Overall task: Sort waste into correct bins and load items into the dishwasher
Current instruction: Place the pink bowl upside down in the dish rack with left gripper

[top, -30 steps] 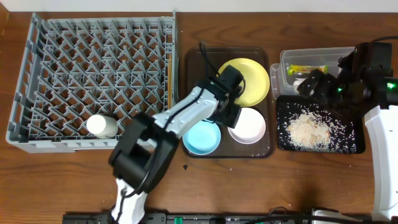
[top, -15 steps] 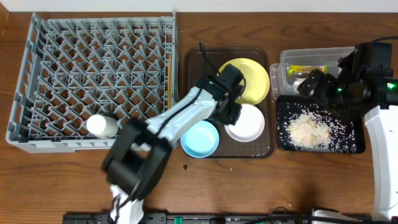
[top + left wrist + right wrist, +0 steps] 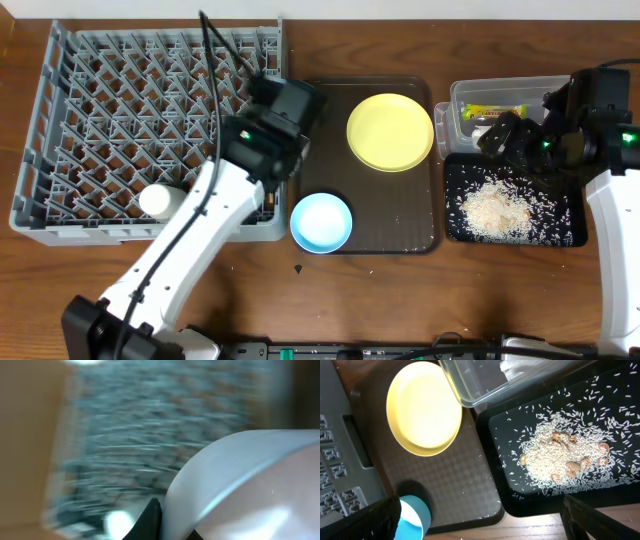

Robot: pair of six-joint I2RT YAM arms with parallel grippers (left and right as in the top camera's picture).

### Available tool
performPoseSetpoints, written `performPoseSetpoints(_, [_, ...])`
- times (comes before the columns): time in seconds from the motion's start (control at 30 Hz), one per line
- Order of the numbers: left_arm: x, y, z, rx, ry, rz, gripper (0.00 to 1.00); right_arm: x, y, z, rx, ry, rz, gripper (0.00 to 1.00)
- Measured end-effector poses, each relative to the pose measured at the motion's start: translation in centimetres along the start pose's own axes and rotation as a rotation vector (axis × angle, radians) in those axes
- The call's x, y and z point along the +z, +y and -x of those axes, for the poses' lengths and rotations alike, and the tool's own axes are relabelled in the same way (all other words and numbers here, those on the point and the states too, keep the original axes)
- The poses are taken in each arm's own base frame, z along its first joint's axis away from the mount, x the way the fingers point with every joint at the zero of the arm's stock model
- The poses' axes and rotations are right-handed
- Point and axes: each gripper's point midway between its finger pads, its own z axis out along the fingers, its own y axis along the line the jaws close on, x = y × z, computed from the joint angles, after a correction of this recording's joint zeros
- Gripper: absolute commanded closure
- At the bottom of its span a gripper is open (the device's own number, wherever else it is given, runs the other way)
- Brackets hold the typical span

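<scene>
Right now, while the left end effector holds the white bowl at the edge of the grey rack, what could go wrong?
1. The left wrist view is blurred, so the arm seems fast; the white bowl could slip from the left end effector.
2. It hangs over the right wall of the grey rack, so the bowl may strike the wall or pegs.

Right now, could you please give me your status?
Left gripper shut on white bowl, over rack edge. Right gripper open by tub. Nothing seen blocking.
</scene>
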Motion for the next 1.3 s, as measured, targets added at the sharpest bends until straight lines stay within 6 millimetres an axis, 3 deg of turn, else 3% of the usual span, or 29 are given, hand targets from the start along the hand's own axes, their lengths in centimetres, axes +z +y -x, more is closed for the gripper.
performPoseSetpoints(0.1, [1.7, 4.6, -0.5, -0.027, 0.018, 0.210, 0.93, 0.0, 0.0, 0.0, 0.000, 0.000, 0.000, 0.01])
performPoseSetpoints(0.17, [2.8, 6.7, -0.9, -0.045, 0.033, 0.314, 0.93, 0.0, 0.0, 0.0, 0.000, 0.000, 0.000, 0.01])
performPoseSetpoints(0.33, [6.0, 9.1, -1.6, -0.055, 0.081, 0.487, 0.93, 0.0, 0.0, 0.0, -0.001, -0.001, 0.000, 0.01])
performPoseSetpoints(0.5, [9.1, 7.9, -1.7, -0.020, 0.105, 0.557, 0.92, 0.0, 0.0, 0.0, 0.000, 0.000, 0.000, 0.01])
performPoseSetpoints(0.7, [11.4, 6.2, -1.9, 0.052, 0.109, 0.638, 0.93, 0.0, 0.0, 0.0, 0.000, 0.000, 0.000, 0.01])
performPoseSetpoints(0.83, [12.1, 5.7, -2.0, 0.090, 0.105, 0.691, 0.92, 0.0, 0.0, 0.0, 0.000, 0.000, 0.000, 0.01])
performPoseSetpoints(0.97, [11.7, 4.9, -1.6, 0.115, 0.081, 0.706, 0.91, 0.0, 0.0, 0.0, 0.000, 0.000, 0.000, 0.01])
performPoseSetpoints(1.13, [10.9, 3.0, -0.9, 0.142, 0.037, 0.689, 0.83, 0.0, 0.0, 0.0, 0.000, 0.000, 0.000, 0.01])
performPoseSetpoints(1.23, [10.6, 1.7, -0.8, 0.163, 0.024, 0.660, 0.62, 0.0, 0.0, 0.0, 0.000, 0.000, 0.000, 0.01])
performPoseSetpoints(1.3, [10.6, 1.1, -0.8, 0.159, 0.020, 0.642, 0.60, 0.0, 0.0, 0.0, 0.000, 0.000, 0.000, 0.01])
